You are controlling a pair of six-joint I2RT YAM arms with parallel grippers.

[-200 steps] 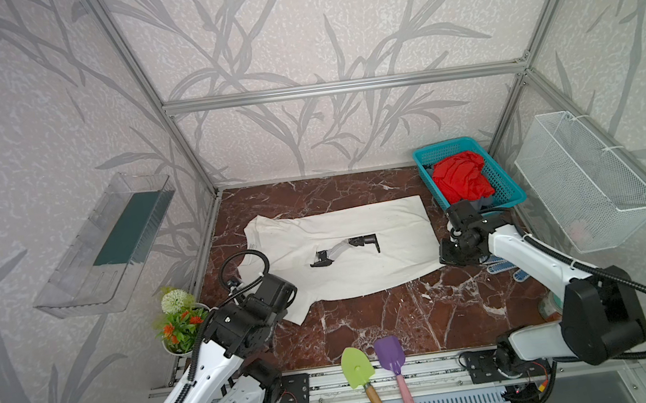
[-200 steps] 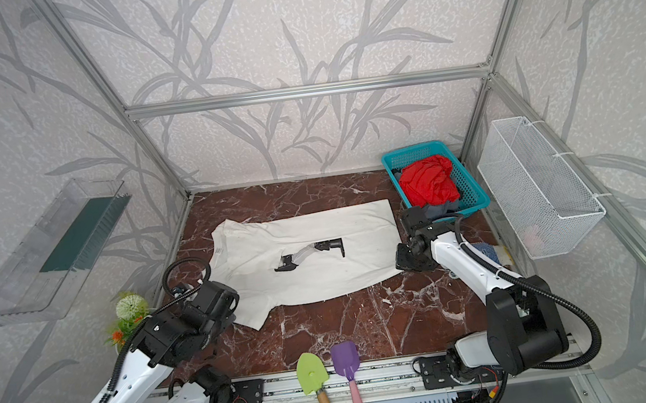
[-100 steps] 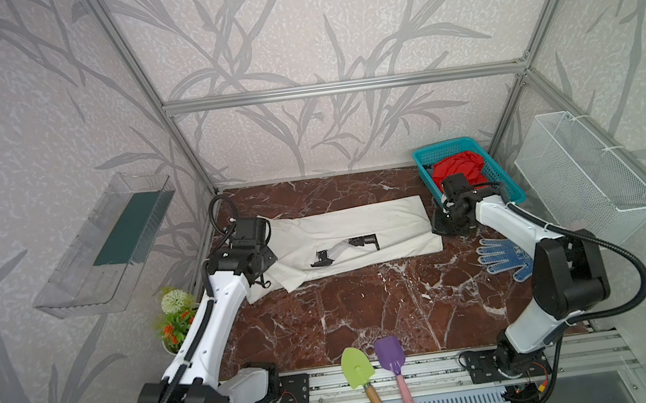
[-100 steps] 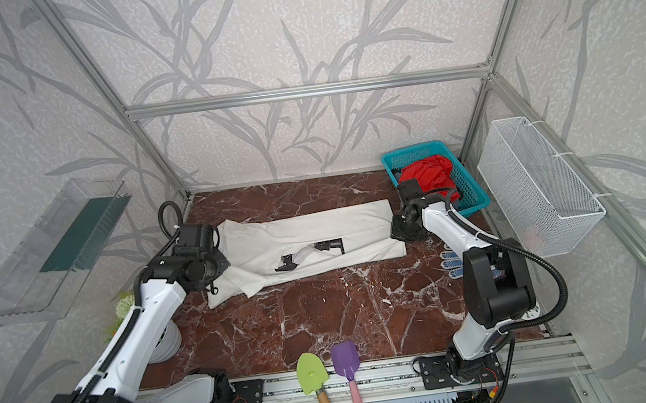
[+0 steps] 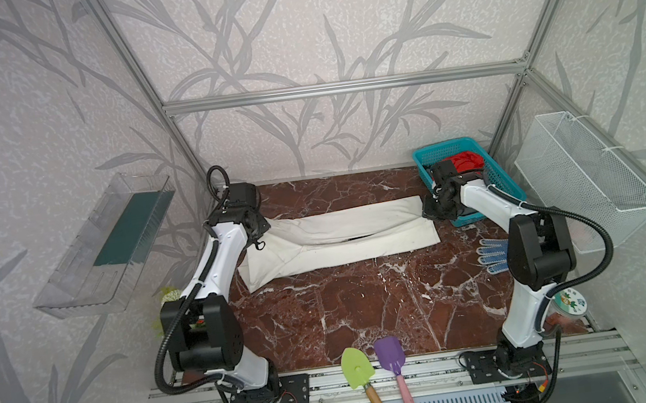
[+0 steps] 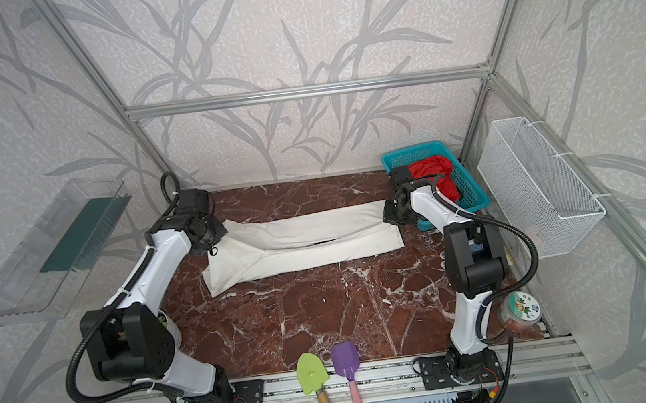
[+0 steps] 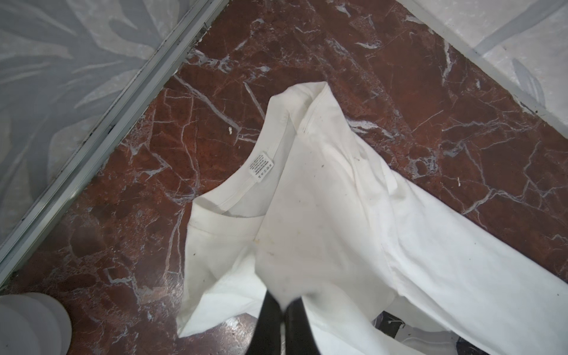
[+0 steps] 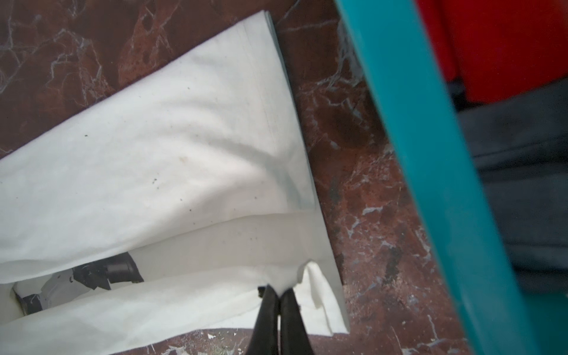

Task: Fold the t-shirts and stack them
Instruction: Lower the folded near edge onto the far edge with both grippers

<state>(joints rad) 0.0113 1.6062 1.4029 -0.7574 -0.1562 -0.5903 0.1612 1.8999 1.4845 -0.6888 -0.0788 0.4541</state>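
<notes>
both grippers have swung back toward the rear wall since a second ago, carrying the near edge of the cream-white t-shirt (image 5: 342, 237) up and over itself. what lay spread wide on the marble table (image 5: 368, 310) is now a narrow band across the back of it, stretched from the left arm to the right. the black-and-grey print (image 8: 107, 270), plain half a second ago, is covered in both top views and shows only as a strip under the fold in both wrist views. the left gripper (image 7: 284, 301) is pinched tight on a bunch of cloth near the collar. the right gripper (image 8: 279, 290) is likewise clamped on the hem corner, just beside the teal basket (image 5: 444, 148), which holds the red t-shirt (image 5: 467, 159) and the dark grey t-shirt (image 8: 516, 190). the blue-and-white glove (image 5: 491, 253) lies on the table beside the right arm.
</notes>
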